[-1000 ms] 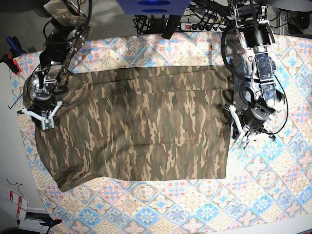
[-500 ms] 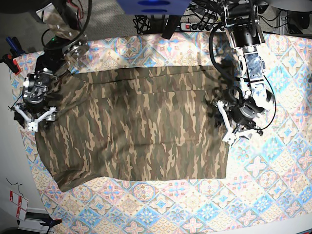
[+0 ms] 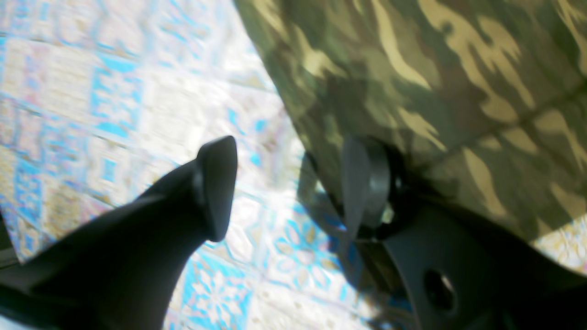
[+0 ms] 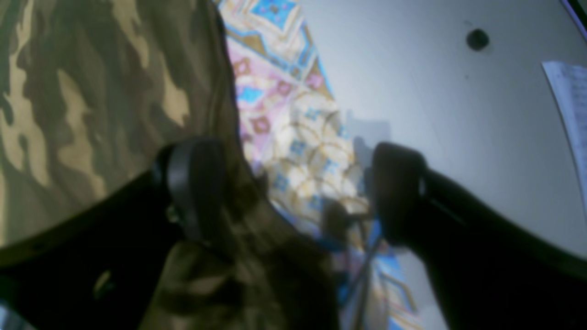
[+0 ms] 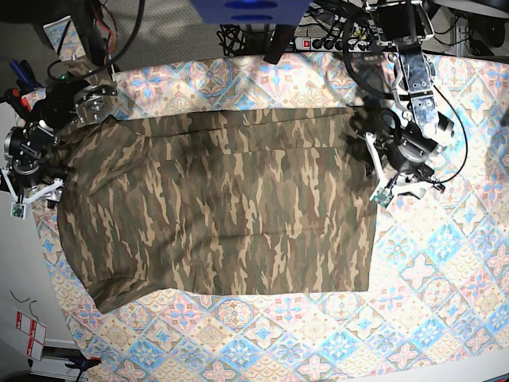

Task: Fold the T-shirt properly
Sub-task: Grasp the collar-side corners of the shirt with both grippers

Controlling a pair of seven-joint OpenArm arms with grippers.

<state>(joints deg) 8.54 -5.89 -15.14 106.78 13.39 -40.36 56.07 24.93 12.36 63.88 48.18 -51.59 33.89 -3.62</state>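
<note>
Left gripper point(image 5: 385, 177), jaws apart, straddles the T-shirt's point(image 5: 231, 207) 3 o'clock edge. Right gripper point(image 5: 30, 187), also apart, straddles its 9 o'clock edge; the long axis runs between them.

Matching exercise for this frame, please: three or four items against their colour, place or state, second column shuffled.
Items:
1. T-shirt
2. tablecloth
3. left gripper
4. right gripper

Descriptions:
A. pastel blue-pink tiles
B. open, at the shirt's edge on the base view's left
C. camouflage, spread flat
D. open, at the shirt's edge on the base view's right

Pairs: 1-C, 2-A, 3-D, 4-B
</note>
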